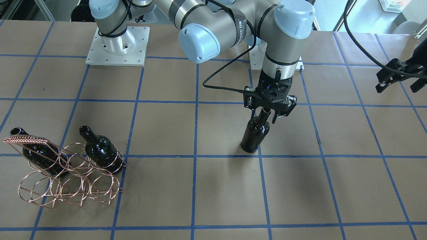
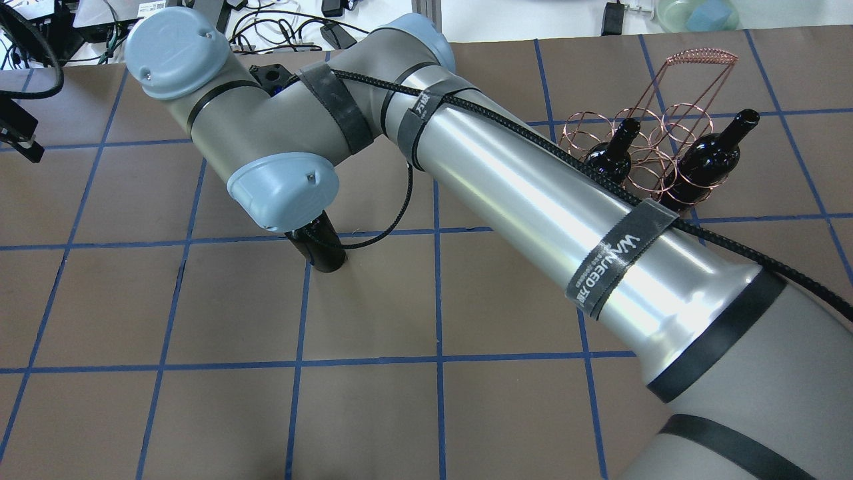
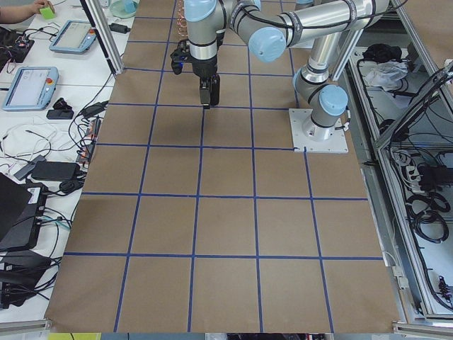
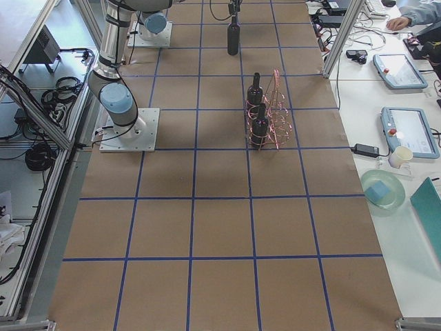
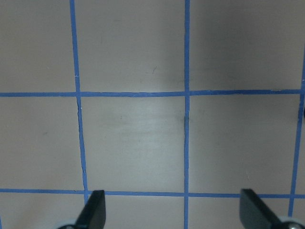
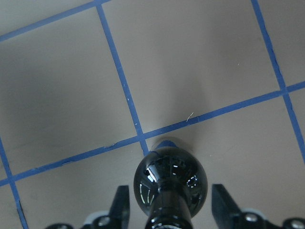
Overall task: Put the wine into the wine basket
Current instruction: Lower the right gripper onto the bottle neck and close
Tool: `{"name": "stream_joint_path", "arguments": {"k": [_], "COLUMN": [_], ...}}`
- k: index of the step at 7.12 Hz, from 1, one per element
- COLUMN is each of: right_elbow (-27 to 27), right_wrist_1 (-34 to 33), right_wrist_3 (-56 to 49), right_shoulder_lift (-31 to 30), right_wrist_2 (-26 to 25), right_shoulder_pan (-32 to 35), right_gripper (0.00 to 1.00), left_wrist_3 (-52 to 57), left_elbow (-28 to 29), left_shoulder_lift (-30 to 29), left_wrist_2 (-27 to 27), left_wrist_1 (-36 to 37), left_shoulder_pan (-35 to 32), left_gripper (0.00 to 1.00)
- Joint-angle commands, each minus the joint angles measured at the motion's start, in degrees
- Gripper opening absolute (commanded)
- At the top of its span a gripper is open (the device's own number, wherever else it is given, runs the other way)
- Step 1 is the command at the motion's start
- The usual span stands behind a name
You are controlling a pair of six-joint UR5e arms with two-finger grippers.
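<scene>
The glossy near-black glass wine bottle (image 1: 255, 135) stands upright on the brown, blue-taped table (image 1: 220, 186), beside a tape crossing and well in from every edge. The right gripper (image 1: 265, 117) straddles its neck from above, fingers spread and clear of the glass.

From the operators' side, the copper wire wine basket (image 1: 28, 139) sits between eight and nine o'clock from it, with bare grid squares between.

There are three bottles in all. The two other dark bottles (image 1: 100, 150) (image 1: 36, 155) sit in the basket's row nearer the robot, which leaves four of its six rings unfilled.

The left gripper (image 5: 171, 207) hangs off at two o'clock, fingers wide apart, holding nothing.
</scene>
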Motion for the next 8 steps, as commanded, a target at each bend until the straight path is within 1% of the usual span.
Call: {"name": "stream_joint_path", "arguments": {"k": [1, 2, 3, 4, 5, 7, 8], "right_elbow": [0.25, 0.78, 1.65, 1.92, 2.36, 2.72, 2.89], "right_wrist_1": [-1.56, -3.13, -3.50, -3.50, -3.06, -0.97, -0.69], "right_wrist_3": [-0.55, -0.64, -0.64, -2.38, -4.31, -4.25, -4.25], "right_shoulder_lift": [0.47, 0.47, 0.30, 0.30, -0.05, -1.71, -2.16], "right_wrist_2": [0.58, 0.58, 0.58, 0.58, 0.15, 0.05, 0.40], "right_shoulder_pan": [0.00, 0.00, 0.00, -0.09, -0.09, -0.09, -0.18], "right_gripper": [0.50, 0.44, 0.32, 0.26, 0.25, 0.17, 0.17], "left_wrist_3": [0.00, 0.18, 0.26, 0.27, 0.27, 0.27, 0.27], "left_elbow": [-0.03, -0.03, -0.03, -0.03, -0.03, -0.03, -0.03], "left_shoulder_lift": [0.00, 0.00, 0.00, 0.00, 0.00, 0.09, 0.09], "left_wrist_2": [0.00, 0.00, 0.00, 0.00, 0.00, 0.00, -0.09], "left_wrist_1": [0.00, 0.00, 0.00, 0.00, 0.00, -0.09, -0.09], "left_shoulder_pan": [0.00, 0.00, 0.00, 0.00, -0.09, -0.18, -0.26], "left_gripper": [1.00, 1.00, 1.00, 1.00, 1.00, 1.00, 1.00]}}
